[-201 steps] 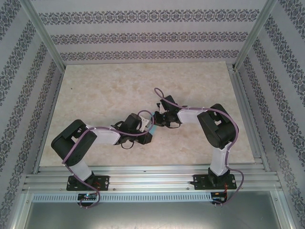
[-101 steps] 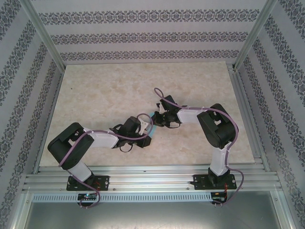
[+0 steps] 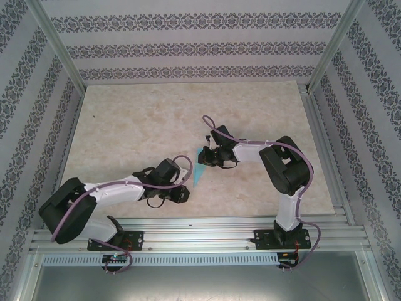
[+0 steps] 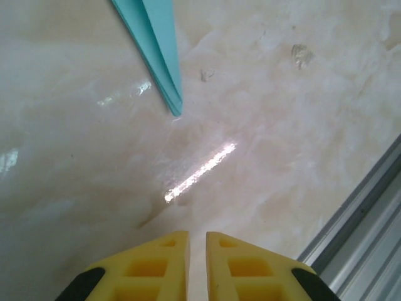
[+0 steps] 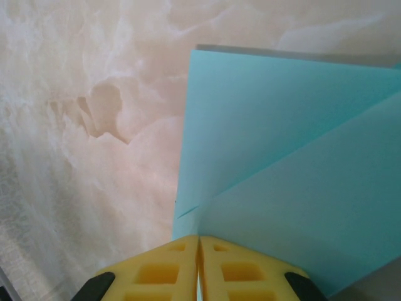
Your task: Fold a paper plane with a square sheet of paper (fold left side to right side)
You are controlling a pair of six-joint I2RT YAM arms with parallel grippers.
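One plane (image 3: 199,168) is seen: a slim turquoise-blue paper dart with layered creases, wide at the far end and narrowing to a sharp tip that is pointed toward the near edge. It is placed a little near of the middle of the marbled beige surface (image 3: 138,125), between the two arms. In the left wrist view its tip (image 4: 156,50) is shown as a narrow point made of stacked layers with a crease down its length. In the right wrist view its broad end (image 5: 282,157) is seen as flat panels crossed by one diagonal fold line. Whether that end is lifted off the surface cannot be told.

Two end effectors are counted, one on each arm. The right end effector (image 5: 198,241) is clamped on the plane's wide end, its yellow fingers pressed together with the paper between them. The left end effector (image 4: 198,237) is held just near of the tip without touching it; its fingers are almost together, only a slim gap is left, and nothing is gripped.
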